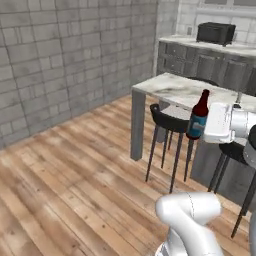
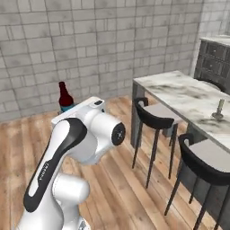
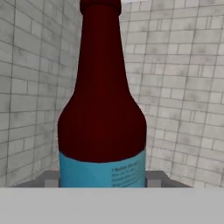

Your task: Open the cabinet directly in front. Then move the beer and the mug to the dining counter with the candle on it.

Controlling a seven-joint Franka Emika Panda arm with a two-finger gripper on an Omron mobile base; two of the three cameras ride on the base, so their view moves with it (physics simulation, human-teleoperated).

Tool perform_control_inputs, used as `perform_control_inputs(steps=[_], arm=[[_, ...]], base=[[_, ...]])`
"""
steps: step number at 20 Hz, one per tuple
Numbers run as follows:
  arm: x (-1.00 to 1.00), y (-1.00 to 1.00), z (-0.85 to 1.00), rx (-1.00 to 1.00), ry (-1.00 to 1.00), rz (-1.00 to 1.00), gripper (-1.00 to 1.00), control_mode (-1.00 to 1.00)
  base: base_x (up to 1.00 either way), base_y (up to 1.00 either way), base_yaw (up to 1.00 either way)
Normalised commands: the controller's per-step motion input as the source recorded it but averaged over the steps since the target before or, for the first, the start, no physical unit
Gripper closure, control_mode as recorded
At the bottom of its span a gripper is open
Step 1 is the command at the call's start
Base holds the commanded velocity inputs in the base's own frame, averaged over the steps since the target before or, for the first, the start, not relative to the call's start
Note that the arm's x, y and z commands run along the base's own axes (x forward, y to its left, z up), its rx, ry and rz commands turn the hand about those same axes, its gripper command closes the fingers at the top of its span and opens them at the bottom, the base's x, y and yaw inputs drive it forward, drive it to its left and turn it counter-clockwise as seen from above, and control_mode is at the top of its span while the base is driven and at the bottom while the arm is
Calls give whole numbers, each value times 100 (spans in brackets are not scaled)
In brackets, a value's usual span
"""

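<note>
- Beer (image 1: 198, 116): upright, held in air, left of the dining counter (image 1: 175, 89); glass, so stiff, slick, breakable, prob. mid-weight.
- Tool (image 3: 103, 183): pinching bottle low at blue label; best hold, body not neck.
- Candle (image 2: 218, 109) on counter, far right.

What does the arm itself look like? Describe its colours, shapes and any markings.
The arm is glossy white with rounded, tubular links and bulbous joints. A dark, near-black band runs along one link, carrying small pale lettering too small to read. One joint ends in a round dark grey cap with a small central mark. The hand is a boxy white block. No cables show. The gripper has small grey finger tips.
</note>
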Motion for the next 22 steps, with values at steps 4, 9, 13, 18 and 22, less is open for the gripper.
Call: perform_control_inputs(steps=[4, 9, 13, 18, 22], arm=[[0, 0, 0, 0, 0, 0, 100, 100], [0, 0, 0, 0, 0, 0, 100, 100], [0, 0, 0, 0, 0, 0, 100, 100], [0, 0, 0, 0, 0, 0, 100, 100], [0, 0, 0, 0, 0, 0, 100, 100]], base=[[6, 0, -100], [11, 4, -100], [28, 18, -99], [30, 26, -49], [34, 5, 0]])
